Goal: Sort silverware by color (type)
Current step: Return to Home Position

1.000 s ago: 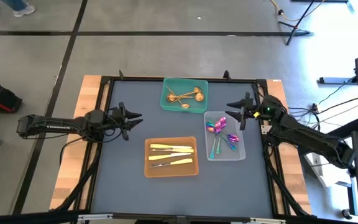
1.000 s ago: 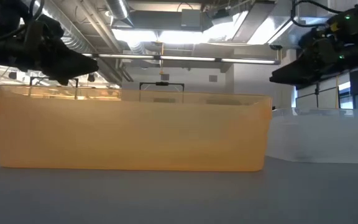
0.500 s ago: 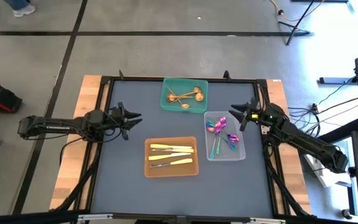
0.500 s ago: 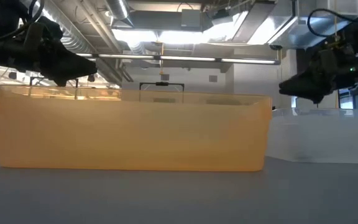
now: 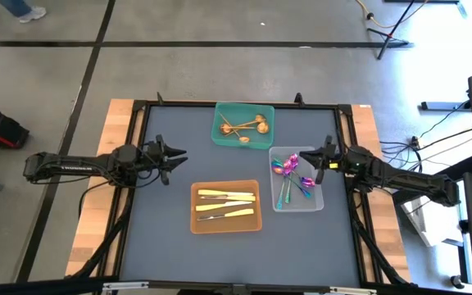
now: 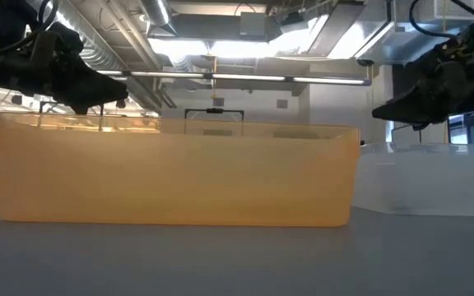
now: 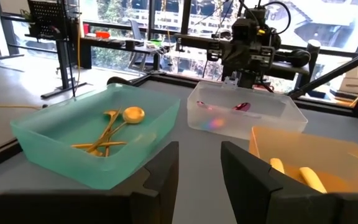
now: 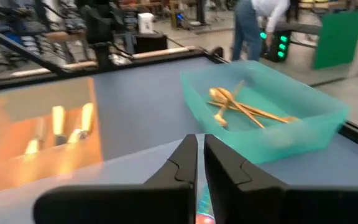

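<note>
A: What lies nearest the table's front edge?

B: The orange tray [image 5: 195, 227]. It holds 4 yellow-handled knives [image 5: 226, 196], lying side by side in 2 pairs.

A: And just behind it?

B: To the right sits the clear tray [image 5: 319, 202] with the purple spoons [image 5: 288, 168]. Their bowls are heaped toward its far end and their teal handles point forward. The right gripper [image 5: 305, 155] hangs over that far end. Its 2 fingers are pressed almost together with nothing between them.

A: And the other arm?

B: The left gripper [image 5: 182, 156] hovers over the left part of the table [image 5: 158, 238], about level with the clear tray's far end and well apart from all 3 trays. Its fingers stand apart with a plain gap and hold nothing.

A: What is farthest back?

B: The green tray [image 5: 219, 136] sits near the far edge, with the gold spoons [image 5: 249, 126] crossed inside it. Beyond the table, the right wrist view shows a person [image 8: 253, 22] in jeans on the room's floor.
</note>
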`<state>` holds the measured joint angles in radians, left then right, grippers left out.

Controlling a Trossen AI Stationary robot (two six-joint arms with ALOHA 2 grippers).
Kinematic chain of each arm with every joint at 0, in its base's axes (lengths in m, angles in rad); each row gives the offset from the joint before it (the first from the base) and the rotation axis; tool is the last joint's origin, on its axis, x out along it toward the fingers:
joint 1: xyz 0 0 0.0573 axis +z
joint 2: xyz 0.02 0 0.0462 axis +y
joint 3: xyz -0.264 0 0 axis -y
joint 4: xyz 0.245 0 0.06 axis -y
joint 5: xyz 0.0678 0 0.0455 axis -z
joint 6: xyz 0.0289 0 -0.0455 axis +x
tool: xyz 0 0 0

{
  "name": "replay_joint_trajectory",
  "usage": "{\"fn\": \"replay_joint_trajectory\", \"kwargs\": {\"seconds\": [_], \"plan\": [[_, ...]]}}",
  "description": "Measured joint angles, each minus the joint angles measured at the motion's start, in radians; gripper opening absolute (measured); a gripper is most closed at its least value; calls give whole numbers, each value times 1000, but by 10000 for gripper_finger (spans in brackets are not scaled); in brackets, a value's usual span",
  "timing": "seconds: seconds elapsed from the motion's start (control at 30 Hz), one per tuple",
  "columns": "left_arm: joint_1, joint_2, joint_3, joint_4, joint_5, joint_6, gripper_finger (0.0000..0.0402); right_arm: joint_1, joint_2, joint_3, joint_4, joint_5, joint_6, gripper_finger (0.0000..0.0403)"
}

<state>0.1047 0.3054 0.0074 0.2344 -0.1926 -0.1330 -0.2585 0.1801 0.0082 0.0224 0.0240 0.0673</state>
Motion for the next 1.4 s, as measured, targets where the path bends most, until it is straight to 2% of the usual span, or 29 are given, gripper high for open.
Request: {"fn": "replay_joint_trajectory", "kwargs": {"seconds": [0.33,0.63,0.83,0.97,1.1,1.4], "plan": [[0,-5,0,-3,3,-1,114,4,-92,0,-7,-19,33,2],[0,-76,0,-59,53,-41,114,4,-93,0,-9,-18,74,8],[0,-167,0,-204,54,-21,114,3,-93,0,-10,-23,60,7],[-1,-217,0,-212,130,30,114,3,-93,0,-10,-24,60,7],[0,-261,0,-216,136,77,114,3,-88,0,-11,-25,59,7],[0,-262,0,-216,126,90,114,3,-88,0,-11,-25,59,7]]}}
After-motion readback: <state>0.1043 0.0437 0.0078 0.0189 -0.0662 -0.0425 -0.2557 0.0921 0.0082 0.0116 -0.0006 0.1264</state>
